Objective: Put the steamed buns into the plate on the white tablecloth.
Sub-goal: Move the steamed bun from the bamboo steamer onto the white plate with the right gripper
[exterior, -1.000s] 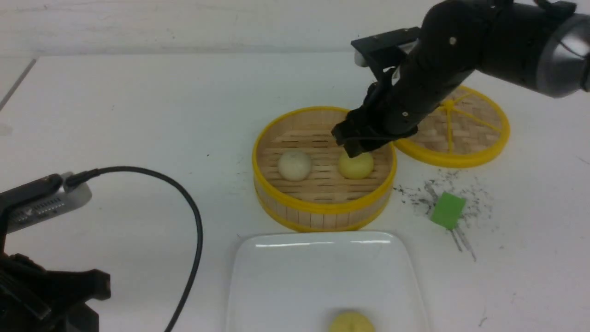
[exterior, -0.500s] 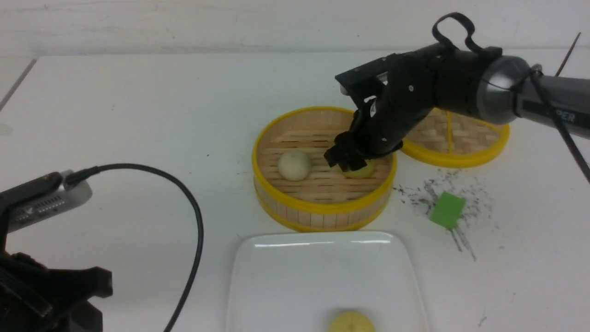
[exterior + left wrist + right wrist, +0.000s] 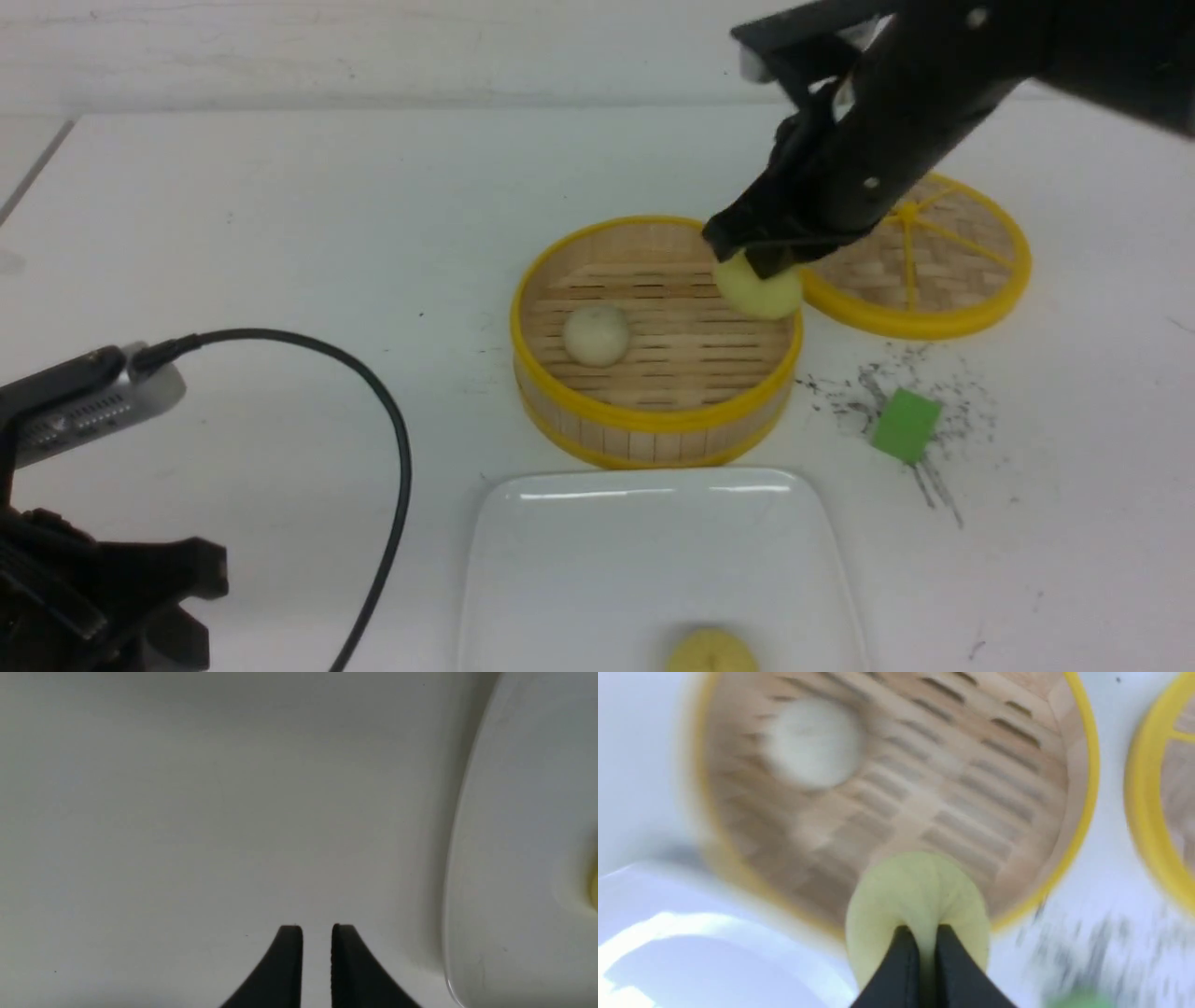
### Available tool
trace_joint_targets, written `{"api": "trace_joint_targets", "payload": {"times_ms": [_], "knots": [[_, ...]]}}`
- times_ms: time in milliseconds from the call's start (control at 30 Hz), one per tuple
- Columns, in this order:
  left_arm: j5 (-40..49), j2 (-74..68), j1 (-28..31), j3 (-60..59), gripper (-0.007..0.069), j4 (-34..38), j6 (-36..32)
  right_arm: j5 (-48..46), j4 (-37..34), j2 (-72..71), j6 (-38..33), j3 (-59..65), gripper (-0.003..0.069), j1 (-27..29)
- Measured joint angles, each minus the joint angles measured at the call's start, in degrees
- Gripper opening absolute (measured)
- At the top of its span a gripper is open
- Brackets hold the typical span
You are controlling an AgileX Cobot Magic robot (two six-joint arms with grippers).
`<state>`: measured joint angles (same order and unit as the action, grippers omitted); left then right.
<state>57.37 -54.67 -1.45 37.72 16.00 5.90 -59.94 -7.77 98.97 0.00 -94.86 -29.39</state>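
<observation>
Buns are in three places: one pale yellow bun (image 3: pixel 764 287) is pinched in my right end effector (image 3: pixel 754 261), raised at the basket's right side; the off-white bun (image 3: pixel 597 336) sits in the round basket (image 3: pixel 658 422); another yellow bun (image 3: pixel 712 651) lies on the white plate (image 3: pixel 653 551). My left end effector (image 3: pixel 317 926) holds nothing, its fingertips slightly parted. The front view cuts off the plate's near part and that bun; my right arm partly covers the lid (image 3: pixel 920 257).
</observation>
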Motion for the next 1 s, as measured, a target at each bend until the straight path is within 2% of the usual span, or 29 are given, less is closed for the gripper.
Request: {"api": "trace_joint_targets", "payload": {"times_ms": [100,200,233,300,367,500,600,767,833,867,900,967,1000], "knots": [[-0.8,0.0,0.0,0.0,0.0128,-0.3,0.0,-5.1,-5.8,-6.9,1.9,4.4,0.0015,-0.5],[-1.5,0.0,0.0,0.0,0.013,-0.3,0.0,-4.6,-7.7,-10.4,2.3,11.1,0.002,-1.7],[-2.1,0.0,0.0,0.0,0.0132,-0.3,0.0,-1.9,-8.3,-12.0,2.4,17.0,0.0023,-3.3],[-2.6,0.0,0.0,0.0,0.0136,-0.4,0.0,0.8,-8.3,-12.6,2.5,20.7,0.0024,-4.2],[-5.4,0.0,0.0,0.0,0.014,-0.4,0.0,10.8,-8.7,-12.8,2.5,30.3,0.0029,-6.6],[-9.1,0.0,0.0,0.0,0.0146,-0.4,0.0,25.1,-8.8,-12.0,2.5,39.9,0.0044,-8.2],[-10.7,0.0,0.0,0.0,0.0156,-0.4,0.0,31.1,-8.4,-11.0,2.5,43.4,0.0076,-8.2],[-11.2,0.0,0.0,0.0,0.019,0.1,0.0,35.4,-7.9,-9.2,2.5,44.5,0.0237,-8.2],[-11.6,0.0,0.0,0.0,0.0218,1.4,0.0,36.1,-7.9,-8.8,2.5,44.5,0.0329,-8.2],[-11.7,0.0,0.0,0.0,0.0221,1.6,0.0,36.1,-7.8,-8.8,2.5,44.5,0.0347,-8.2],[-11.8,0.0,0.0,0.2,0.0244,3.3,-0.1,35.6,-7.5,-9.1,2.5,44.3,0.0405,-8.2],[-11.5,-0.2,0.0,1.0,0.0266,5.1,-0.2,34.7,-6.7,-9.9,2.5,43.8,0.0445,-8.2],[-10.7,-0.4,0.0,2.9,0.0293,6.8,-0.7,31.2,-5.3,-12.3,2.5,41.9,0.0483,-7.8]]}}
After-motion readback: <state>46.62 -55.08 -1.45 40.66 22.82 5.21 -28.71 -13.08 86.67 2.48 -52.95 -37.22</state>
